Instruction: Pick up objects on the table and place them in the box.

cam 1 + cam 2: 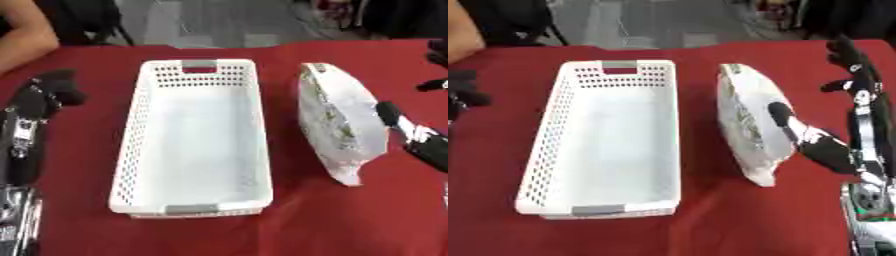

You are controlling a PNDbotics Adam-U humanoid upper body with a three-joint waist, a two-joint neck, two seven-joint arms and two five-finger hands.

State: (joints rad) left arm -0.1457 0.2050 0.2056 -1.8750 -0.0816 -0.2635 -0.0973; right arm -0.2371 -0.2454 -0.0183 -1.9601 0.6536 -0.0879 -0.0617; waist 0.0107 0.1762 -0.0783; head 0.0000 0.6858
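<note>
White and foil-like, the bag [337,122] lies on the red cloth just right of the empty basket [194,210], its long axis running near-to-far, parallel to the basket. In the right eye view the right hand [829,150], fingers spread, touches the bag's right edge; the curled left hand [464,90] is well apart.

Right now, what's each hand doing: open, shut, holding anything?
Left hand: open, holding nothing, left of the white basket.
Right hand: open, fingers spread, thumb above the white snack bag, not gripping it.
</note>
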